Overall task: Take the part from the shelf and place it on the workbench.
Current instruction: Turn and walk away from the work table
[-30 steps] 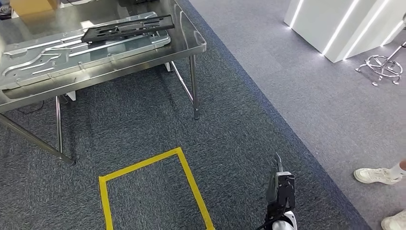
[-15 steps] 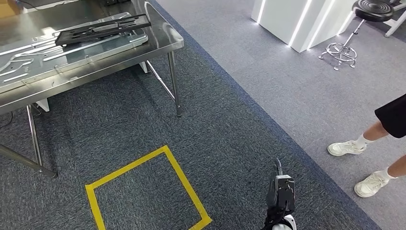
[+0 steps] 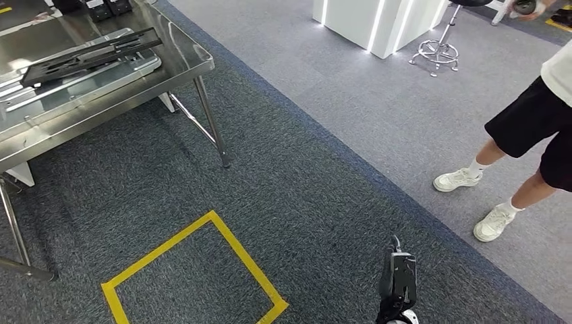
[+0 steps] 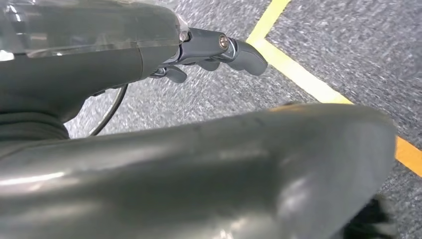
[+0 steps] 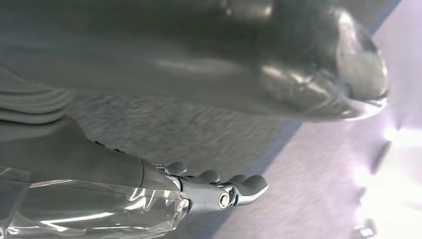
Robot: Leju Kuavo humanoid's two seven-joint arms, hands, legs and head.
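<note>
A steel workbench (image 3: 181, 62) stands at the upper left of the head view. A silver pressed panel (image 3: 67, 79) lies on it, with a flat black frame part (image 3: 88, 55) on top. My right hand (image 3: 397, 278) hangs low over the dark carpet at the bottom, far from the bench. In the right wrist view my right hand (image 5: 219, 191) has its fingers stretched out and holds nothing. In the left wrist view my left hand (image 4: 219, 50) hangs above the carpet with its fingers loosely extended and empty.
A yellow tape square (image 3: 246, 260) marks the carpet in front of me, and the same tape (image 4: 298, 74) runs under my left hand. A person (image 3: 533, 121) in black shorts stands at the right. A white lit counter (image 3: 364, 20) and a stool (image 3: 435, 50) are at the back.
The whole picture has slid left and tilted, so the camera has turned right. The person has come further into view at the right. Both hands still hang empty.
</note>
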